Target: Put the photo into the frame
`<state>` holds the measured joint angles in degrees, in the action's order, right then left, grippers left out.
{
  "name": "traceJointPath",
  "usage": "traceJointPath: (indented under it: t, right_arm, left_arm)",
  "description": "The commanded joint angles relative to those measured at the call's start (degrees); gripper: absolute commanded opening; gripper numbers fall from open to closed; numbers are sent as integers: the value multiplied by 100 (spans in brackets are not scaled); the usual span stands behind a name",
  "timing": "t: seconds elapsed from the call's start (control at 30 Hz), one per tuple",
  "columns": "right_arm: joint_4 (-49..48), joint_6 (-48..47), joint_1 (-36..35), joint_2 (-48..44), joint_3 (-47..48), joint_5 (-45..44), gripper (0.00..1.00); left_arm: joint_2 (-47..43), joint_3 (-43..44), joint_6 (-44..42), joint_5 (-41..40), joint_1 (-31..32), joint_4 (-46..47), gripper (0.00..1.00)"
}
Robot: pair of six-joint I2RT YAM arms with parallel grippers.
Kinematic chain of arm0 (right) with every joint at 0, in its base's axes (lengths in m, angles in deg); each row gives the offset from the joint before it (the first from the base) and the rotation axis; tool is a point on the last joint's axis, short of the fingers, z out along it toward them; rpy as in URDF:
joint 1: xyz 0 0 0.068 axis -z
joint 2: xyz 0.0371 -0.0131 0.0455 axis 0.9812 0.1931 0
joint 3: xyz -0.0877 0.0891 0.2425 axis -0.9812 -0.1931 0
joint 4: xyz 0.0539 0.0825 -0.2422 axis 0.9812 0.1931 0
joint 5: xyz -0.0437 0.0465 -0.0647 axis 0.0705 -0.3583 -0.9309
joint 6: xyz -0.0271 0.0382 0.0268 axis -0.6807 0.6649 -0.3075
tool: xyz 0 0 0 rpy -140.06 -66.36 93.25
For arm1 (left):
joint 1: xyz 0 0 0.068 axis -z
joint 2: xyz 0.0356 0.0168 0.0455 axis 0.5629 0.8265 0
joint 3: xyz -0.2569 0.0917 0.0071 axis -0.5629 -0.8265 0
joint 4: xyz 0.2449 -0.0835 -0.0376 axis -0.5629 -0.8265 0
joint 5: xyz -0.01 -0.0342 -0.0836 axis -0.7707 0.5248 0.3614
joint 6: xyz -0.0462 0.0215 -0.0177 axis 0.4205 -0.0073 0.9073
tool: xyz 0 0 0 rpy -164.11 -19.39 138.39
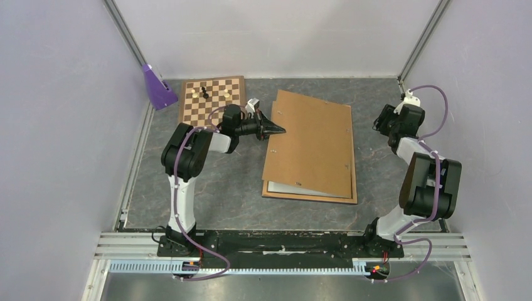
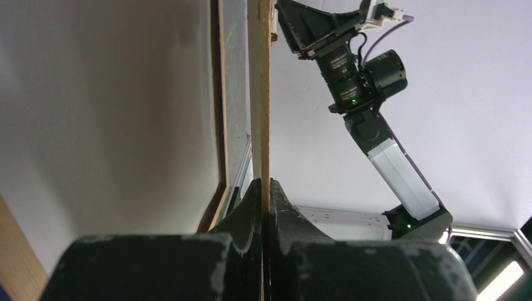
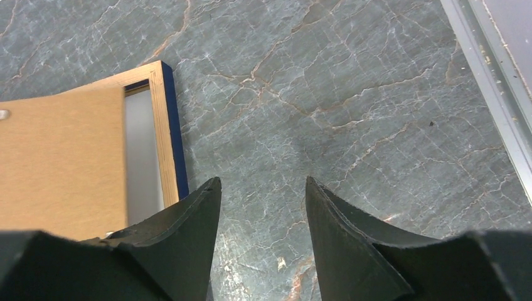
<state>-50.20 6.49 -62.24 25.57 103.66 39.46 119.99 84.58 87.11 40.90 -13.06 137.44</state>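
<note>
Grey table (image 1: 219,182): left gripper (image 1: 280,131) pinches backing board (image 1: 313,144) over frame (image 3: 165,132); right gripper (image 3: 262,183) parted; chessboard (image 1: 213,103) beside.

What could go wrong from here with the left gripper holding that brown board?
The left gripper pinches the backing board by its thin edge only, so it may slip or swing. The board lies askew over the frame and could drag it. The right gripper is open over the table, steadying nothing.

The left arm (image 1: 182,200) and right arm (image 1: 411,150) wear white shells between black joint housings, with a purple cable (image 1: 446,106) looping along each. The left end effector (image 2: 265,188) and right end effector (image 3: 263,188) have matte black, wedge-shaped fingers (image 3: 188,238) with scuffed pale edges.
</note>
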Motion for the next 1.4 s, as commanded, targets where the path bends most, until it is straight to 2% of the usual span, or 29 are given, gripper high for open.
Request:
traceJointPath:
  t: [0.0, 1.37]
  right_arm:
    - [-62, -14, 90, -12, -50, 293, 54]
    - [-89, -17, 179, 43, -328, 717, 52]
  left_arm:
    - [165, 196, -90, -107, 86, 764, 2]
    - [560, 247, -568, -405, 145, 484, 2]
